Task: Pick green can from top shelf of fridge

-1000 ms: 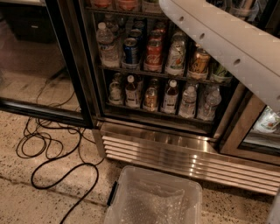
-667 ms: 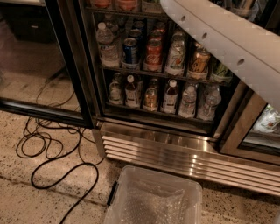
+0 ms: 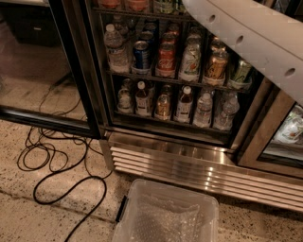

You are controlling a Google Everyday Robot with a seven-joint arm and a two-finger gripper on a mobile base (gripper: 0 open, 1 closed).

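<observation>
The fridge [image 3: 170, 156] has its glass door open and its steel slatted grille [image 3: 189, 168] below. A green can [image 3: 241, 71] with pale slanted bands stands at the right end of the rack of cans [image 3: 156, 78], next to a gold-orange can [image 3: 215, 66] and a white can [image 3: 189, 61]. Another rack [image 3: 142, 12] shows at the top edge with only can bottoms visible. The fridge top is cut off, so I cannot tell which rack is uppermost. My white arm [image 3: 255, 38] crosses the upper right. The gripper is out of view.
A lower rack holds bottles [image 3: 163, 104]. The open glass door [image 3: 47, 71] stands at the left. Black cables [image 3: 52, 165] loop on the speckled floor. A clear plastic bin [image 3: 165, 215] sits on the floor in front of the grille. A second cooler [image 3: 284, 132] is at the right.
The arm has edged slightly up and to the right. The fridge, bin and cables look unchanged.
</observation>
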